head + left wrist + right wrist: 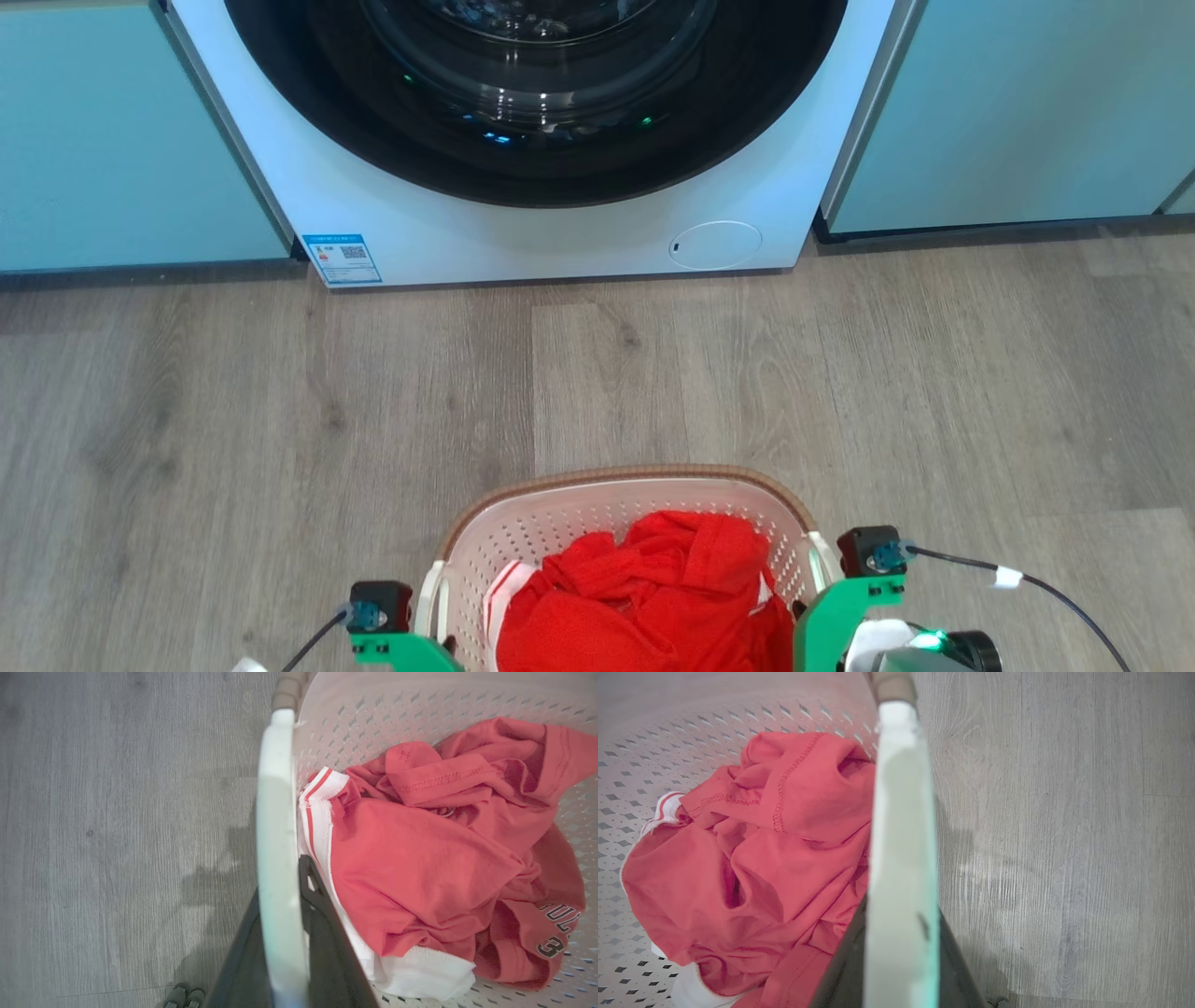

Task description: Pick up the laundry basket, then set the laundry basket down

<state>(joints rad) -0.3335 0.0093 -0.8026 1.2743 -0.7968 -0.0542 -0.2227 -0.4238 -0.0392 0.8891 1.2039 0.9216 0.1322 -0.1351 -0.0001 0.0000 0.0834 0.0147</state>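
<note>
Beside the laundry basket [616, 476], left jaws and right jaws clamp its handles [275, 835].

Bright even light. Soft shadows on floor [210, 872], glints on washer door glass [532, 84], laundry basket handle [901, 858] blurred in wrist views.
</note>
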